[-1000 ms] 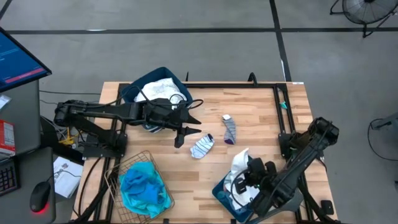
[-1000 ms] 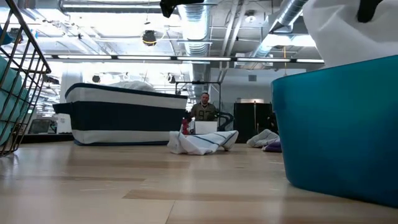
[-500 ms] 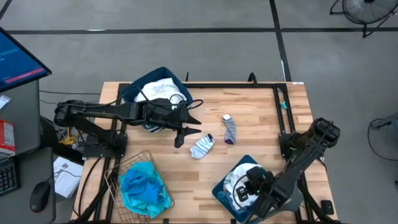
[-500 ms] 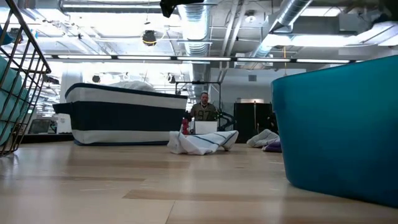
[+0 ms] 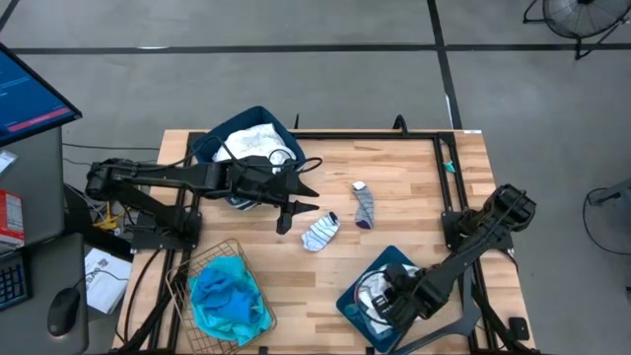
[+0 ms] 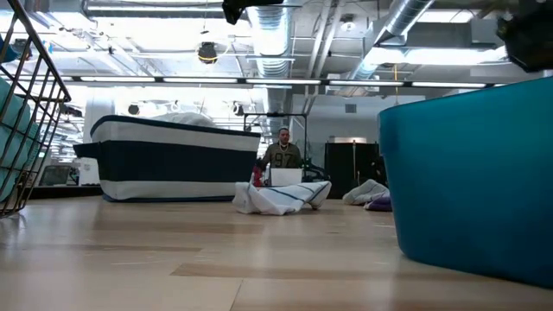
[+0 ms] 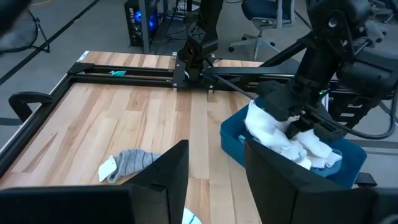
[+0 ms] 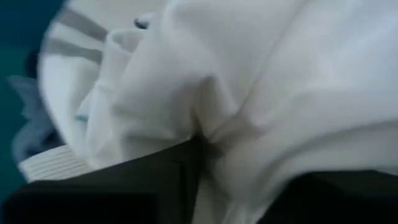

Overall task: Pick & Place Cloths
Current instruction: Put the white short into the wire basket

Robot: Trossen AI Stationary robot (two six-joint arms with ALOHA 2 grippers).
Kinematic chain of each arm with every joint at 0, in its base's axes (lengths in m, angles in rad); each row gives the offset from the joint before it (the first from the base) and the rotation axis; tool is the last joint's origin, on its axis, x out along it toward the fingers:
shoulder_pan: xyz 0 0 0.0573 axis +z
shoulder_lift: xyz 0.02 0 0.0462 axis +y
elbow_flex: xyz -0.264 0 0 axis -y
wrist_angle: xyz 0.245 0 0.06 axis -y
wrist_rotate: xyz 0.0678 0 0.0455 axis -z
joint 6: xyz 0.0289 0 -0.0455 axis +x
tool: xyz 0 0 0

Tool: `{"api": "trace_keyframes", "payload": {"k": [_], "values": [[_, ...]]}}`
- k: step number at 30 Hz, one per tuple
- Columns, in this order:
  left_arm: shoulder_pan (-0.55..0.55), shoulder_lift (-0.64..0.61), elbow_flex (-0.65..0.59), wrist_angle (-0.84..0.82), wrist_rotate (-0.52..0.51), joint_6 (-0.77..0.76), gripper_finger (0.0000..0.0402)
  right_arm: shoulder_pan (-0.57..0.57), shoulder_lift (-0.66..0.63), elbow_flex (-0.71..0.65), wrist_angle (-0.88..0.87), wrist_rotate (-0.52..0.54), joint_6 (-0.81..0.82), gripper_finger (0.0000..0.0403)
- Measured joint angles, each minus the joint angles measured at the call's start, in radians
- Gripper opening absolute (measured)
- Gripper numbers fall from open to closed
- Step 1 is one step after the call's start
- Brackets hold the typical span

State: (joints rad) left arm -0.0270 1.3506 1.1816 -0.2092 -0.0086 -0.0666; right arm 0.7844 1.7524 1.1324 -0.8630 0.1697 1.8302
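My right gripper is down inside the near blue bin and opening on a white cloth, which fills the right wrist view. My left gripper hangs open above bare table, left of a grey-and-white striped sock that lies flat on the wood. A grey sock with a dark toe lies farther right and shows again as the grey sock in the left wrist view. The turquoise garment lies in the wire basket. White and yellowish cloths fill the far bin. My right gripper has a bunched fold of the white cloth between its two fingers, several layers thick. It comes from above, pointing down into the bin. The cloth lies piled in the bin under and around the fingers, with a striped part beside it.
A dark metal frame runs along the table's far and right edges. The near bin's wall fills the low view's right side, and the basket stands at its left. Bare wood lies between the socks and the bins. A person sits beyond the table.
My right gripper has gone down into the near bin with the white cloth. A second ago the cloth stood bunched above the bin's rim; now it lies piled inside, below the rim. The right arm has folded lower toward the near edge.
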Motion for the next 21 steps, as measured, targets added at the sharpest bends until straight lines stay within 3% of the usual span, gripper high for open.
{"api": "trace_keyframes", "payload": {"k": [6,11,17,21], "values": [[0.001,0.000,0.000,0.000,0.000,0.002,0.0136,-0.045,0.001,0.121,-0.121,-0.011,-0.106,0.0176],[0.001,0.000,0.000,0.000,0.000,0.002,0.0136,-0.053,0.001,0.231,-0.261,-0.104,-0.172,0.0215],[0.001,0.000,0.000,0.000,0.001,0.002,0.0136,-0.021,0.001,0.359,-0.368,-0.120,-0.183,0.0218],[0.001,0.000,0.000,0.000,0.001,0.002,0.0136,-0.012,0.000,0.450,-0.416,-0.001,-0.183,0.0170]]}}
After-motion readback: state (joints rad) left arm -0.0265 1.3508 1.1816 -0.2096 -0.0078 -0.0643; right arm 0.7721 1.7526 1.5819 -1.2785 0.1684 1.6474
